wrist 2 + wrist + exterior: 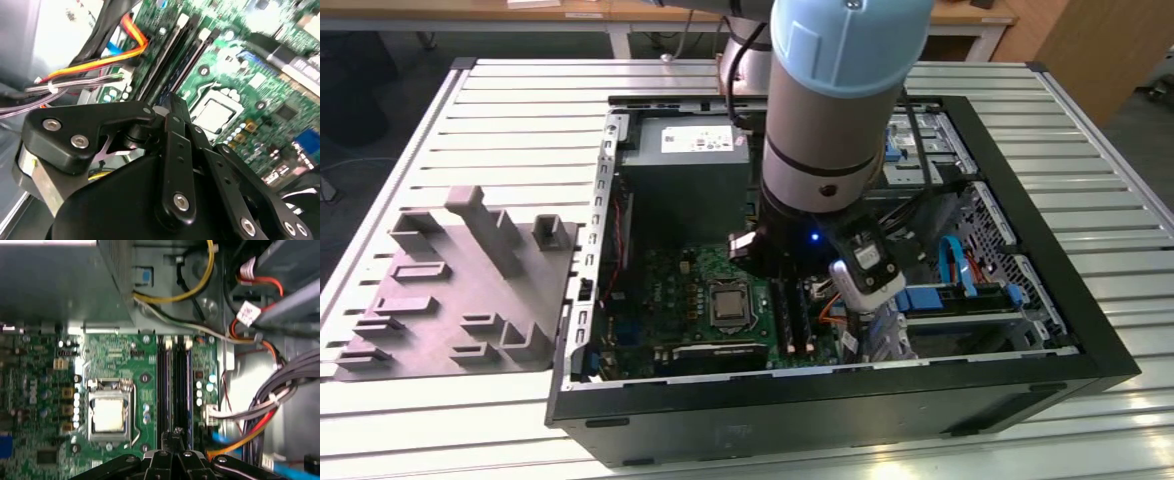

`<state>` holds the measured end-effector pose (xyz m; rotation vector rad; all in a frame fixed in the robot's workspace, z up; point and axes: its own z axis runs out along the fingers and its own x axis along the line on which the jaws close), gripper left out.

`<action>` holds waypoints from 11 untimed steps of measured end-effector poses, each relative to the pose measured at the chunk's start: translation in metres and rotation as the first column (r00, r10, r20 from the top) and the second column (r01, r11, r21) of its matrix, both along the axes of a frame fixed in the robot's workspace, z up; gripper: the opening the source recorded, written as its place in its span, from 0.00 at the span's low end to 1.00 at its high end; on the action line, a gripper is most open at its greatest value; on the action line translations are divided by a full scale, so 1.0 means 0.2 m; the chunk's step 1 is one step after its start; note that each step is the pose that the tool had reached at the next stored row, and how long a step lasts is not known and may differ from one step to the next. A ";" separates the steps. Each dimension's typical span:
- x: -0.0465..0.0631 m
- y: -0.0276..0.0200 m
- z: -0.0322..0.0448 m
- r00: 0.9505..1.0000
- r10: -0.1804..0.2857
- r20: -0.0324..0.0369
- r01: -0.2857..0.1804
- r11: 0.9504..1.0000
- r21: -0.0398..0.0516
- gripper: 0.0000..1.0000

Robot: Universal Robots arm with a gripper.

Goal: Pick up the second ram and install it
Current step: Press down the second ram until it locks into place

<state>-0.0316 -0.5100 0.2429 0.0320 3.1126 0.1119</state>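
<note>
Ram (pixel 188 385) sat in outer slot beside CPU (pixel 108 415), looked seated already. Gripper (pixel 172 437) hovered right over slots (pixel 172 385), fingers pinched together, holding nothing far as I could tell. Risk imo: pressing off-centre could leave ram half-latched or scrape motherboard (pixel 50 390).

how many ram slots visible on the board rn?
4 I can make out, side by side beside the CPU socket: near slot, two middle slots, far slot by the cables. The claw covers their ends; more may be hidden.
</note>
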 end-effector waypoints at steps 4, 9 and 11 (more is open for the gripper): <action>0.00 0.045 -0.001 1.000 0.000 0.000 0.000 1.000 0.000 0.11; 0.00 0.053 0.006 1.000 0.000 0.001 0.000 1.000 0.001 0.11; 0.00 0.053 0.009 1.000 0.000 0.003 0.000 1.000 0.001 0.11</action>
